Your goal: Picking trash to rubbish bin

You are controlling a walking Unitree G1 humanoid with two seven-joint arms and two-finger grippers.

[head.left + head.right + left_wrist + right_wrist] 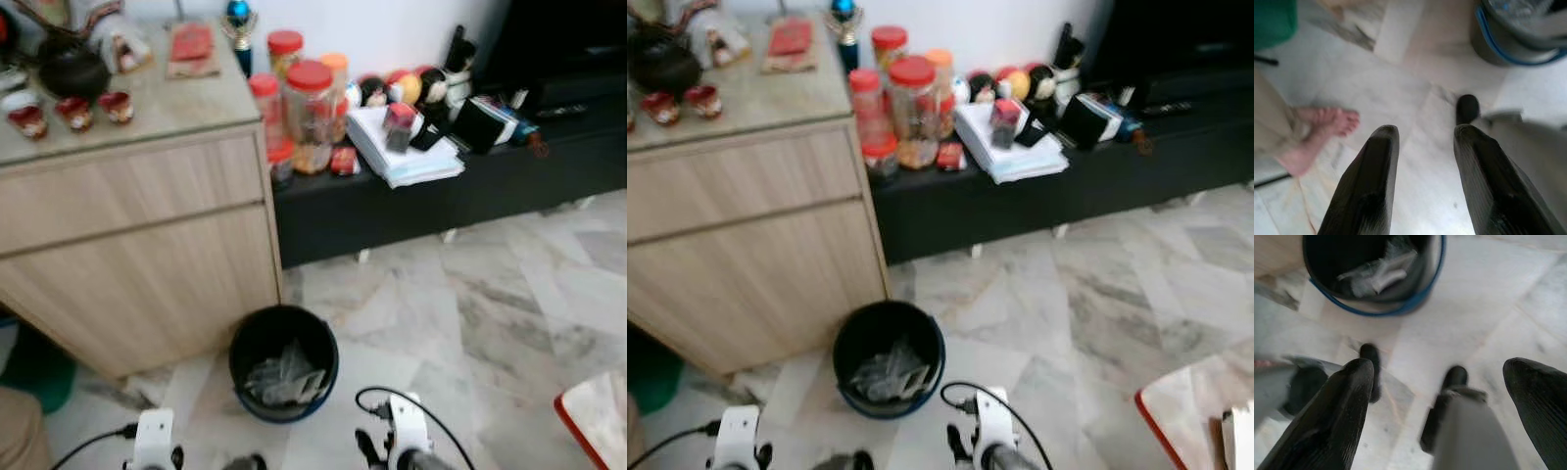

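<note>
A: Bin [284, 364] on floor just beside wooden cabinet [137, 245], crumpled plastic [284, 377] already inside.

B: Grippers? Left gripper [1422, 147] spread wide, empty; right gripper [1444, 382] wider, empty, near bin.

A: Step: between picks, prob. Next: find more trash; none evident on floor.

A wooden cabinet [137, 245] stands on the marble floor [470, 294], with a dark teapot [72, 70] and small red cups [73, 112] on top. Beside it, a low black shelf [441, 191] carries red-lidded jars [309, 113], stacked papers [402, 152] and figurines [407, 88]. A person's bare foot [1322, 127] rests on the floor.
</note>
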